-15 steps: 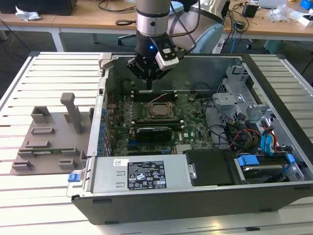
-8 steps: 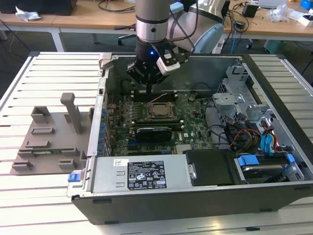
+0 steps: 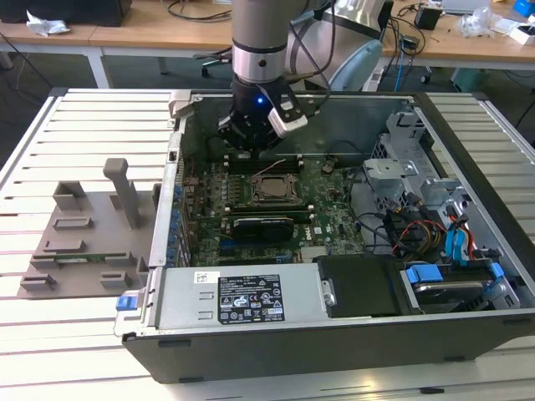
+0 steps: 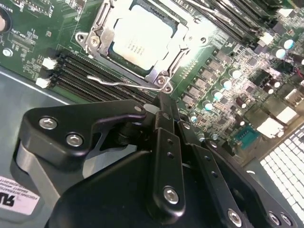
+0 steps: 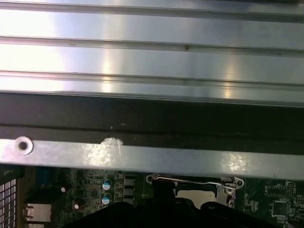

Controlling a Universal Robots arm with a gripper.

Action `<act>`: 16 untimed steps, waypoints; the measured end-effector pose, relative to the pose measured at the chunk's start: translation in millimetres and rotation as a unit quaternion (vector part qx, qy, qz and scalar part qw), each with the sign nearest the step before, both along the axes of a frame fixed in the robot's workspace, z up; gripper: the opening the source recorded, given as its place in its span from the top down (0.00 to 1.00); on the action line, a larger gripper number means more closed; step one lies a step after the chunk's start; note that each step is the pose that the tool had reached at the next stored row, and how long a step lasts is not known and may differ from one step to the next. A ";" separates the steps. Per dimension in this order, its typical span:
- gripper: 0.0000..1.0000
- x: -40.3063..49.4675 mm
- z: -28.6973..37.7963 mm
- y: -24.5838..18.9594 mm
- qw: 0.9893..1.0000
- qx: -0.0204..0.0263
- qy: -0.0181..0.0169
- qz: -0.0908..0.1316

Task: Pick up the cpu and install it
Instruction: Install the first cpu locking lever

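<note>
**Stock of the open computer, largest item first**

Computer case (image 3: 468, 142): lies open on a slatted table (image 3: 75, 125), lid off.

Green circuit board (image 4: 228, 90): floor of the case, crowded with small parts and black memory slots (image 4: 90, 78).

My gripper (image 4: 164, 114): hangs low inside the case, over the far edge of the board beside the socket. My fingers are pressed together, nothing between them.

Socket frame (image 4: 164, 76): metal, with a thin wire lever (image 4: 114, 81) lying along one side.

Chip (image 4: 142, 35): already sitting flat in the socket, silvery top up, in the middle of the board; not in my hold. I judge it light, stiff and smooth, so likely slippery; underside contacts likely delicate. Best taken by two opposite edges, kept level, never pressed on the face or dragged sideways.
</note>
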State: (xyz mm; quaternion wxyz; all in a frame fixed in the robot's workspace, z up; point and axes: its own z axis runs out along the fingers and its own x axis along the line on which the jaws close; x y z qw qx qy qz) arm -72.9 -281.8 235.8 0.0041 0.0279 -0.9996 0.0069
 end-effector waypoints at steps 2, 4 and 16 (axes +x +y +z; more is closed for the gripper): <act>0.89 -0.1 -0.8 0.1 1.000 0.019 0.000 0.006; 0.89 0.2 -3.5 0.1 1.000 0.020 0.000 0.010; 0.89 5.0 -16.2 0.1 0.999 0.027 0.000 0.022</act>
